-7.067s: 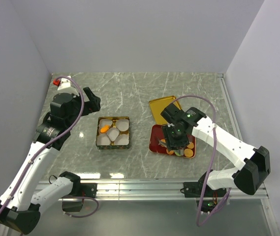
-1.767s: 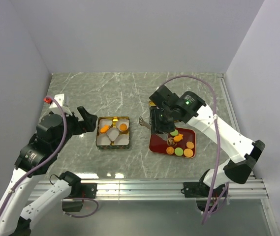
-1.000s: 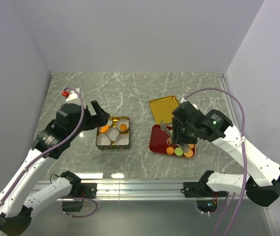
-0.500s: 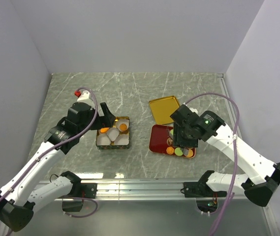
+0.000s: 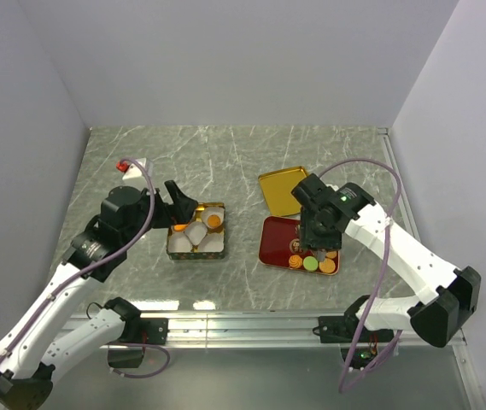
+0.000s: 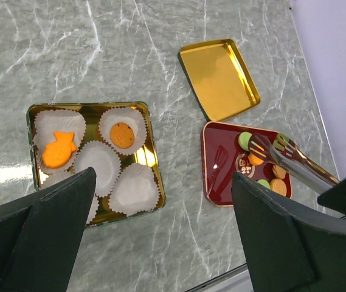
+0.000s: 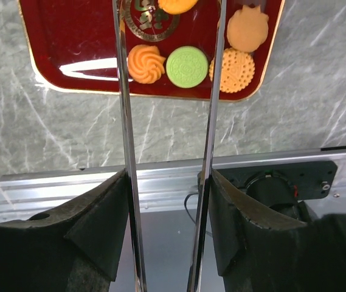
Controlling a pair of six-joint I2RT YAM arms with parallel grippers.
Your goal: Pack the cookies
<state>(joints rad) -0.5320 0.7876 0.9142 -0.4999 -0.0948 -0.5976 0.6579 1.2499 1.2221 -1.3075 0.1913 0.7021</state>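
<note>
Several cookies [image 7: 186, 67], orange, green and brown, lie in the red tray [image 5: 275, 246]. A fish-shaped orange cookie [image 6: 58, 149] and a round orange one [image 6: 122, 134] sit in white paper cups inside the gold tin [image 6: 151, 146]. My right gripper [image 7: 168, 225] is shut on metal tongs [image 7: 124, 121]. Their two blades stand apart over the tray's near cookies, with nothing between them. In the top view the right gripper [image 5: 318, 235] hangs over the tray. My left gripper [image 5: 180, 202] is open and holds nothing, just left of the tin [image 5: 223, 232]; in its own view the left gripper [image 6: 160, 243] frames tin and tray.
A gold lid [image 5: 281, 190] lies flat just behind the red tray, touching its far edge. The aluminium rail [image 7: 160, 176] of the table's near edge runs close below the tray. White walls close the table on the left, back and right.
My left arm has moved a little to the right, nearer the tin. My right gripper with the tongs has shifted slightly over the red tray.
</note>
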